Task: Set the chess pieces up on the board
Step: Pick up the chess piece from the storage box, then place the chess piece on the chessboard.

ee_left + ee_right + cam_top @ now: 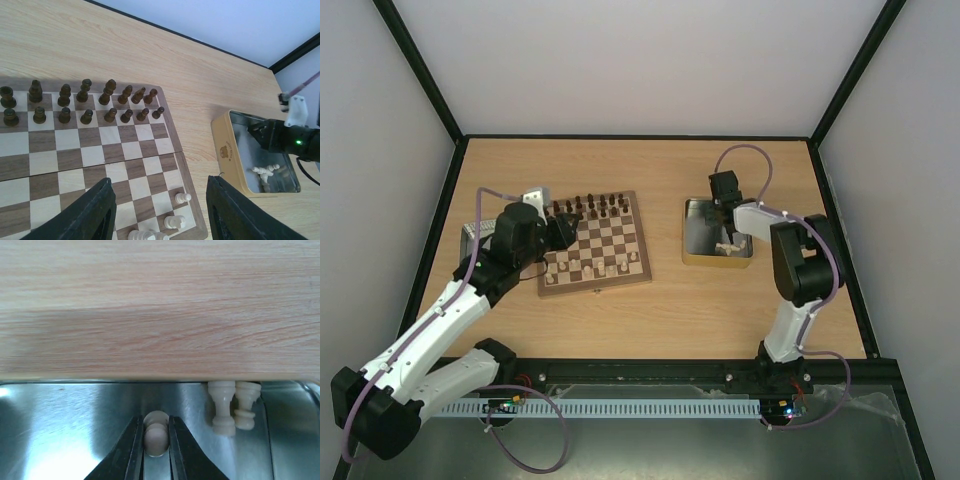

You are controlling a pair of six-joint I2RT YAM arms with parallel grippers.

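Clamps a pale chess piece [156, 439] by its round head in the right tool [156, 421], down in the metal tin [70, 425]. Probably handles light, stiff and slippery; safer pinched lower, at the neck. Holds the left tool [160, 205] parted and empty above the board [75, 150].

The table [720, 310] is seen as matt, light-grained wood. The board [125, 150] is made of smooth wood in pale and dark squares. The chess pieces [222, 407] are seen in smooth cream wood; the dark pieces [107, 92] are given a slight sheen. The tin [75, 425] is lined with glossy, reflective metal.
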